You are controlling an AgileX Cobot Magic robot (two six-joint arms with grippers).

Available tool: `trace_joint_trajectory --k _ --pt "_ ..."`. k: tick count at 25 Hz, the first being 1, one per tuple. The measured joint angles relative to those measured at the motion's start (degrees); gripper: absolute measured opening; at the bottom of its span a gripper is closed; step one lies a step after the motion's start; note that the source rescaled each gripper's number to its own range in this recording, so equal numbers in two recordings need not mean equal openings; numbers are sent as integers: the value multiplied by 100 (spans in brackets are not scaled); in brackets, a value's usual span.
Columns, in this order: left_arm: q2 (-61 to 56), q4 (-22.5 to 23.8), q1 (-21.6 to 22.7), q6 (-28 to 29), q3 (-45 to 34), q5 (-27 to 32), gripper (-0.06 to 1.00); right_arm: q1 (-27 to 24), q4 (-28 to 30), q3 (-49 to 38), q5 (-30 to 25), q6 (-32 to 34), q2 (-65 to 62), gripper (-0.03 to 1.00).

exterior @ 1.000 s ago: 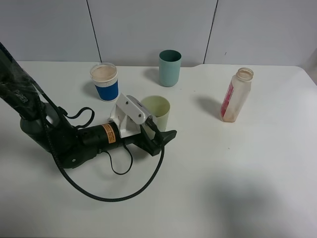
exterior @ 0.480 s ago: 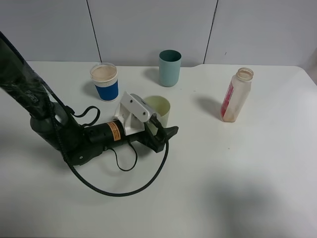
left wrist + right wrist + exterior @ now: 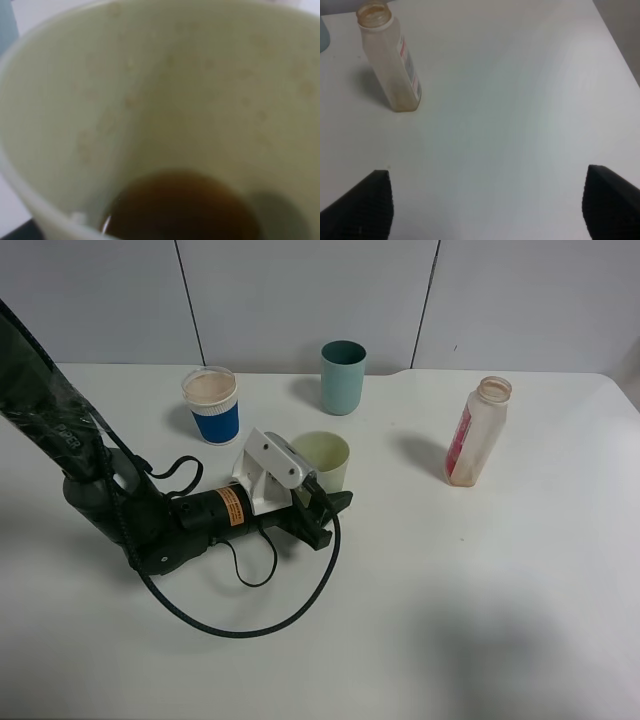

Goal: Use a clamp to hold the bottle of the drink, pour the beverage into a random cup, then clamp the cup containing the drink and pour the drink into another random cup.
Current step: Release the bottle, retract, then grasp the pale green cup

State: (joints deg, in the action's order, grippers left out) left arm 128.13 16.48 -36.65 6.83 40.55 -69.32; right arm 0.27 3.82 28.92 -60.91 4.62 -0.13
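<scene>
Left gripper (image 3: pixel 328 495) closing in since a second ago, we are seeing it pinching pale yellow-green tumbler (image 3: pixel 322 452) holding beverage (image 3: pixel 182 210), right gripper (image 3: pixel 485 205) hanging spread.

- The left arm (image 3: pixel 40 390) is showing as a thick black tube under a glossy wrap, with pale lettering printed on it.
- An orange ring (image 3: pixel 231 507) with small dark print is circling the black wrist just behind the clamp (image 3: pixel 325 492).
- A white block body (image 3: pixel 268 470), dotted with small dark holes, is sitting above the black jaws.
- A thin black cable (image 3: pixel 240 634) is looping loosely behind the ring.
- The right gripper (image 3: pixel 485 210) is showing black fingertips (image 3: pixel 360 207) with a fine knurled texture.
</scene>
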Motion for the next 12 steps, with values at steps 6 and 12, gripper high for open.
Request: trace_joint_trajectory --k 6,12 --pt "-154 0 0 0 0 58 1 0 0 0 0 0 0 60" --pt "-517 134 326 5 0 59 1 0 0 0 0 0 0 60"
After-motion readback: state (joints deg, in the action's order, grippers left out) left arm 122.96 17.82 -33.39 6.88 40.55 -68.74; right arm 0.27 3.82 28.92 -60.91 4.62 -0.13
